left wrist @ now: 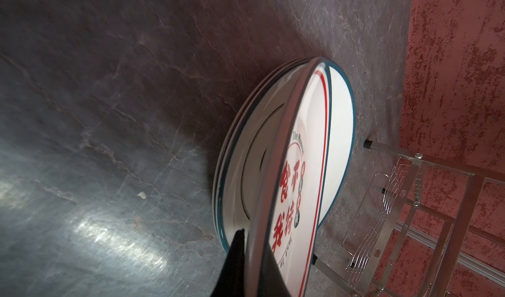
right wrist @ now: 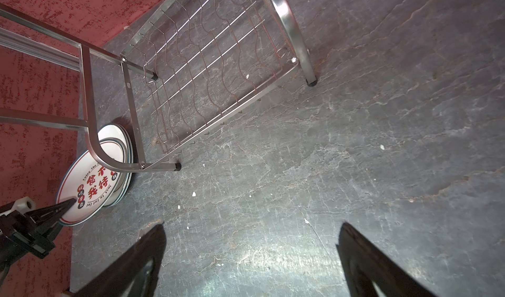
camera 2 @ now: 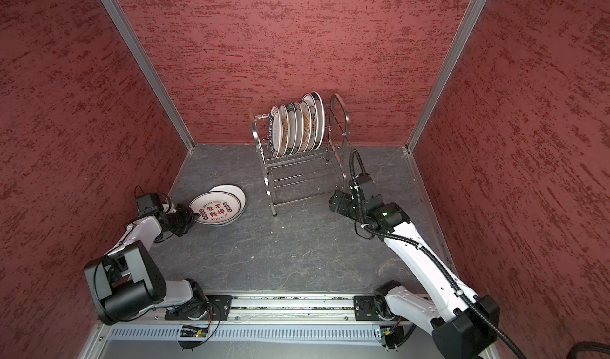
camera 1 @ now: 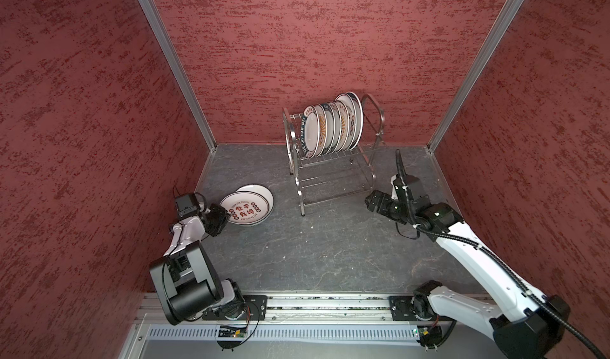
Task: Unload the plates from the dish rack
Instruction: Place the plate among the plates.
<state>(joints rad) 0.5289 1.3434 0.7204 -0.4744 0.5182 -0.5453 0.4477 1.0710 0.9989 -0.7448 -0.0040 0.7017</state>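
The grey table (camera 1: 330, 251) carries the dish rack (camera 1: 299, 195) at its far edge, close to the back wall. The rack's upper tier is packed with plates (camera 1: 333, 126) standing on edge, seven or eight by my count, and its lower tier looks bare. Forward of the rack, off the end nearer the left arm, a small stack (camera 1: 262, 194) lies flat on the table. The top plate (camera 1: 246, 208), the one with red and black characters, sits askew on that stack with one edge raised. The left gripper (camera 1: 227, 216) is clamped on that raised rim, a finger on each face. The right gripper (camera 1: 369, 203) hangs low just beside the rack's opposite end, jaws spread wide and empty.

I'd say this is the set-down of one plate, with most of the unloading left to do. Next the left jaws need to let go so the plate settles flat. Then one arm must reach up for another plate on the rack.
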